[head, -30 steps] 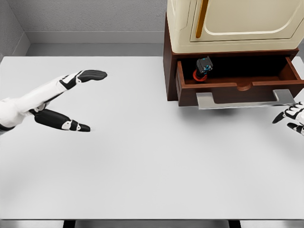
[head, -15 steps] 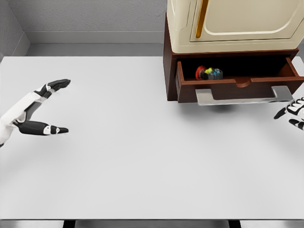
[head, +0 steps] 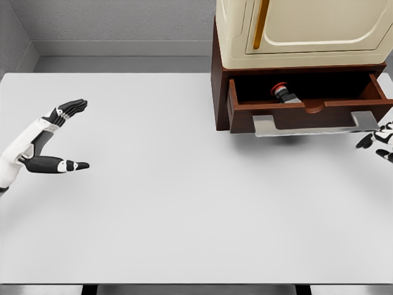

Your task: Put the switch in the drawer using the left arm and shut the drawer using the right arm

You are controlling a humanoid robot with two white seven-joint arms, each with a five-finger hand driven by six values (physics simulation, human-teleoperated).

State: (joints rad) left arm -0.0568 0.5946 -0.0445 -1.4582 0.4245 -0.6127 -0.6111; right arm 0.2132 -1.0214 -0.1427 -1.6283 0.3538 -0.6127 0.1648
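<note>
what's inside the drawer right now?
The switch, lying near the middle of the open drawer. The drawer's front panel hides the floor nearest the front, so nothing can be seen there.

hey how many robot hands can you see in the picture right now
2. The left hand hovers over the table at the far left, fingers spread. The right hand shows partly at the right edge, beside the open drawer.
</note>
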